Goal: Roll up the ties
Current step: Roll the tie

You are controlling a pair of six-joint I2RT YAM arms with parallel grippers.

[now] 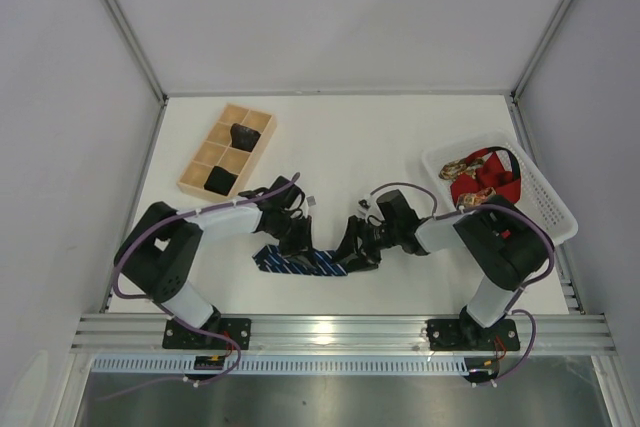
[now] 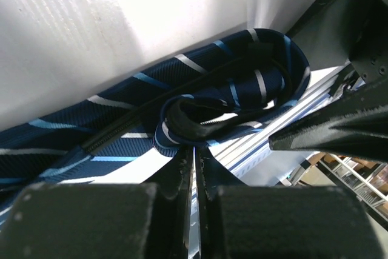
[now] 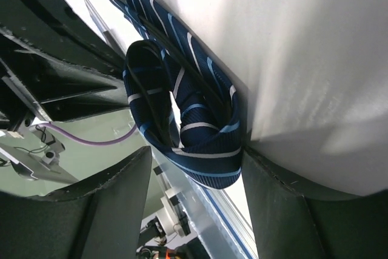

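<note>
A navy tie with pale diagonal stripes (image 1: 300, 262) lies near the table's front, its right end curled into a loose roll. My left gripper (image 1: 298, 239) is over the tie's middle. In the left wrist view it (image 2: 195, 150) is shut, its tips at the inner curl of the navy tie (image 2: 200, 83). My right gripper (image 1: 352, 250) is at the rolled end. In the right wrist view it (image 3: 197, 174) is open, with the navy tie's roll (image 3: 182, 119) between its fingers and against the right one. Red (image 1: 490, 172) and gold (image 1: 458, 169) ties lie in a basket.
A wooden divided box (image 1: 186, 187) at the back left holds two dark rolled bundles (image 1: 243, 135) (image 1: 221, 180). A white basket (image 1: 545, 202) stands at the right. The aluminium rail (image 1: 340, 327) runs along the table's front edge, just below the tie.
</note>
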